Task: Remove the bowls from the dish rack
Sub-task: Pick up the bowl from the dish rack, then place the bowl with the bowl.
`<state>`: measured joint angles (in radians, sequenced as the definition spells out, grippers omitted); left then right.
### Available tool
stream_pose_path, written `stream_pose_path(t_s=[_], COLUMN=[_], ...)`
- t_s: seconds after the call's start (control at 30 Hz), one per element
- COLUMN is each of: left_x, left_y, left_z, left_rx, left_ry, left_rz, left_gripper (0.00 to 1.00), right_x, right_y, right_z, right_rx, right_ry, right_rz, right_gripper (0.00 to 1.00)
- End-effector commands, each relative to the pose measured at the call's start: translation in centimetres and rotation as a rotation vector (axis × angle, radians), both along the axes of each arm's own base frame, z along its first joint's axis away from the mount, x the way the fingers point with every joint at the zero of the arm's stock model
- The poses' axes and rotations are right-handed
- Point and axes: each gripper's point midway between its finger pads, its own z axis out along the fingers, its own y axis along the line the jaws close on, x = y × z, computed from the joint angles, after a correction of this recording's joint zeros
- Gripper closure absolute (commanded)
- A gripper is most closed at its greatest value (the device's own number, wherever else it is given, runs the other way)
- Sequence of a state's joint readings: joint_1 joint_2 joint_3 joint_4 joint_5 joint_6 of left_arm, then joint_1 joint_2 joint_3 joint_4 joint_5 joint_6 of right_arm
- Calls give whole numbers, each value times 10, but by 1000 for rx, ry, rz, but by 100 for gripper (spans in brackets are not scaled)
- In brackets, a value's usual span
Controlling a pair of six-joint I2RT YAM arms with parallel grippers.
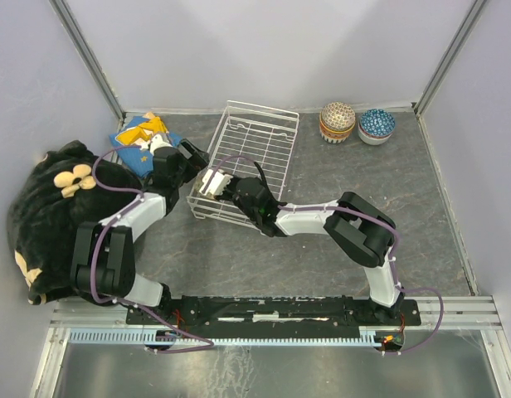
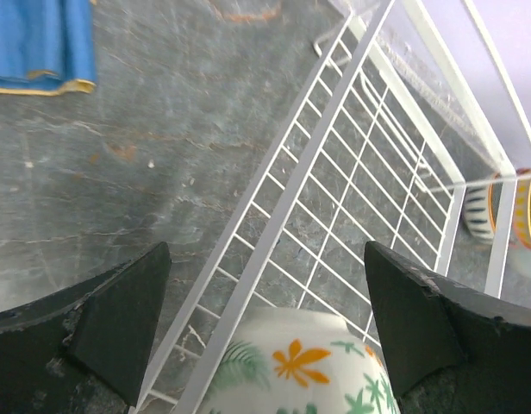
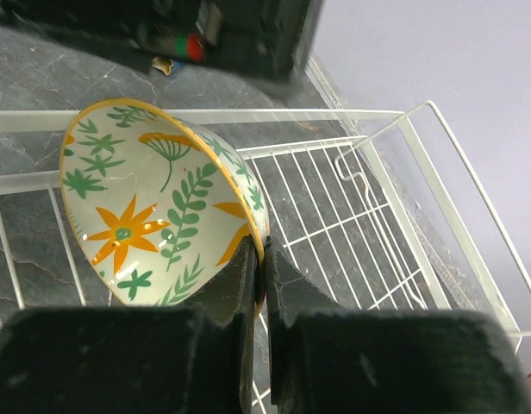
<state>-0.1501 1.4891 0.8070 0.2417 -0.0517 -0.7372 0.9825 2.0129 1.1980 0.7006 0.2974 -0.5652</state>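
Observation:
The white wire dish rack point(image 1: 254, 153) stands mid-table. My right gripper point(image 1: 228, 191) reaches into its near left corner and is shut on the rim of a bowl point(image 1: 211, 181), white with orange flowers and green leaves. In the right wrist view the bowl point(image 3: 145, 207) stands tilted on its side above the rack floor point(image 3: 352, 216), and the gripper point(image 3: 265, 259) pinches its yellow rim. My left gripper point(image 1: 192, 156) is open just outside the rack's left wall. In the left wrist view it point(image 2: 264, 285) hangs over the rack wall point(image 2: 291, 198) and the same bowl point(image 2: 300, 366).
Two stacks of patterned bowls stand at the back right, one gold-orange point(image 1: 337, 121) and one blue-dotted point(image 1: 377, 126). A blue and yellow cloth point(image 1: 139, 137) lies left of the rack. A black plush toy point(image 1: 48, 207) fills the left side.

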Motion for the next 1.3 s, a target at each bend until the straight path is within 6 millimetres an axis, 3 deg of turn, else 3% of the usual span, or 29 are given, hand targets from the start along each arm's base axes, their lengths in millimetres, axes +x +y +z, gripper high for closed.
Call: stream_pose_path(t_s=[0.0,0.27,0.67,0.93,1.27], left_x=[-3,-27,-34,-37,-43], left_y=[25,42,40,40,35], left_z=[50,69,63,60,62], left_rx=[-59,-74,-71,-72,-72], left_ry=[-164,-235,-216,-208,-205], left_rz=[150,226,214,208,176], left_gripper=[1,1,1,1,1], right_x=[12,26,34,54,93], right_y=[-8,-20,-38,-58,-117], right_z=[34,57,98,132,184], right_rx=[106,223,399,592,793], right_ry=[-58,-16,48,140,310], right_rz=[-36,-46,-44,-23,-70], right_gripper=[99,99,99,99,99])
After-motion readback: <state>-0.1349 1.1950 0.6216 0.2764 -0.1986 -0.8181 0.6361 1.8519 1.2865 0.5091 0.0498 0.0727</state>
